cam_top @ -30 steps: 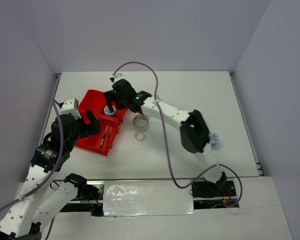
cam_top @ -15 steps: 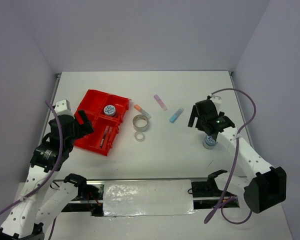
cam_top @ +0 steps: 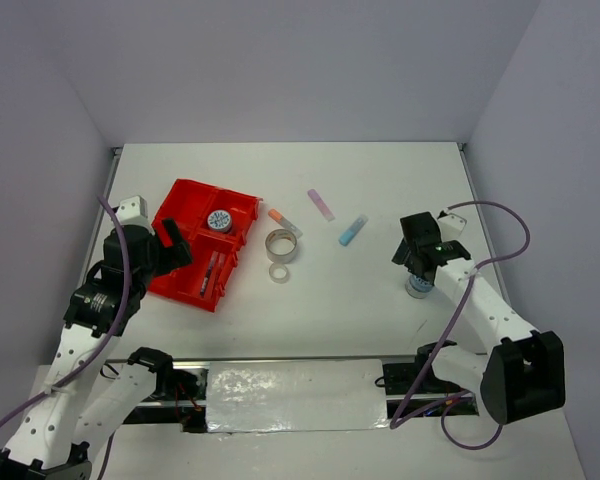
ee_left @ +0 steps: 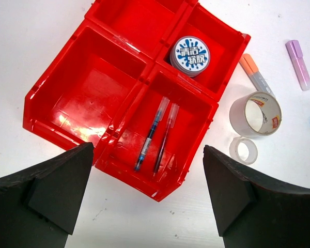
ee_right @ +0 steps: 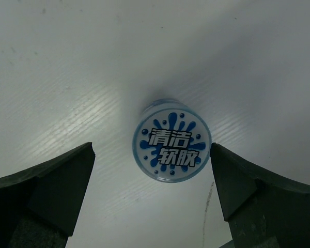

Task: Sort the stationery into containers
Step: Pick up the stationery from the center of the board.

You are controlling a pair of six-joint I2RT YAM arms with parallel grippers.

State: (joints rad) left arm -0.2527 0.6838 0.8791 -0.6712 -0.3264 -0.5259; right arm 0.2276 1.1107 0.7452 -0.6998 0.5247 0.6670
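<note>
The red four-compartment tray [cam_top: 192, 205] lies at the left. One blue-white tub [cam_top: 219, 221] sits in its far right compartment and two pens [cam_top: 212, 272] lie in the near right one. My left gripper [cam_top: 165, 250] hovers open and empty over the tray's near edge [ee_left: 93, 88]; the left wrist view shows the tub [ee_left: 190, 55] and pens [ee_left: 155, 135]. My right gripper [cam_top: 420, 265] is open above the second blue-white tub [ee_right: 171, 140], which lies on the table between the fingers, untouched.
A large grey tape ring [cam_top: 281, 245] and a small ring [cam_top: 279, 272] lie just right of the tray. An orange-capped stick [cam_top: 280, 218], a pink stick [cam_top: 321, 204] and a light-blue stick [cam_top: 353, 230] lie on the middle of the table.
My right arm left the tray, where it was over the tub, and swung to the right side above the second tub. The left arm hardly moved.
</note>
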